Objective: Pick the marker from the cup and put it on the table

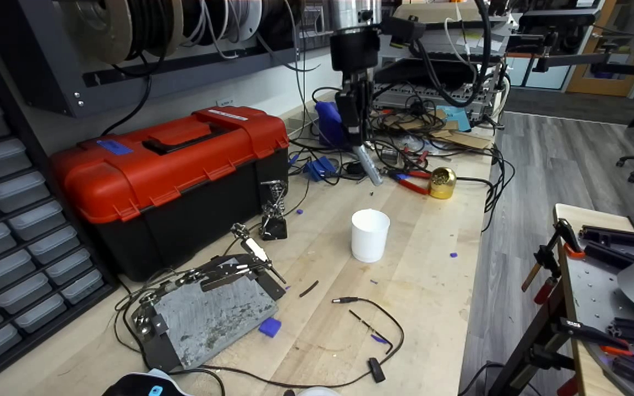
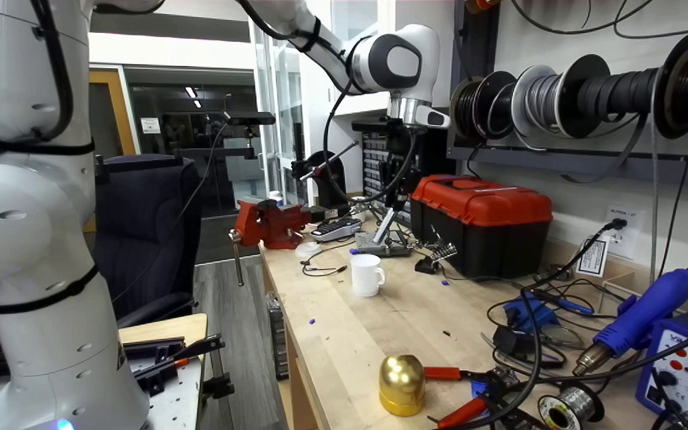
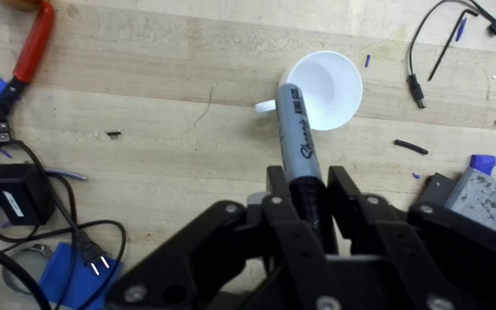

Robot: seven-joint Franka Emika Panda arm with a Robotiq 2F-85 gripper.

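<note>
The marker, a grey-bodied Sharpie with a black cap, is in my gripper [image 3: 307, 178]. The cap end sits between the fingers, and the grey body [image 3: 297, 133] points out, tilted. In both exterior views the marker [image 1: 369, 166] [image 2: 384, 227] hangs from the gripper [image 1: 358, 142] [image 2: 401, 202] in the air above the table. The white cup [image 1: 370, 237] stands upright on the wooden table [image 1: 432, 297]. It also shows with its handle in an exterior view [image 2: 365, 276]. In the wrist view the cup [image 3: 338, 92] looks empty inside, and the marker overlaps its near rim.
A red toolbox [image 1: 185, 148] stands along the wall. A gold tip cleaner [image 1: 442, 184] and red-handled pliers [image 2: 463, 412] lie at one end with tangled cables. A helping-hands stand [image 1: 212, 308], a black cable [image 1: 399, 330] and a red vise [image 2: 272, 224] are at the other.
</note>
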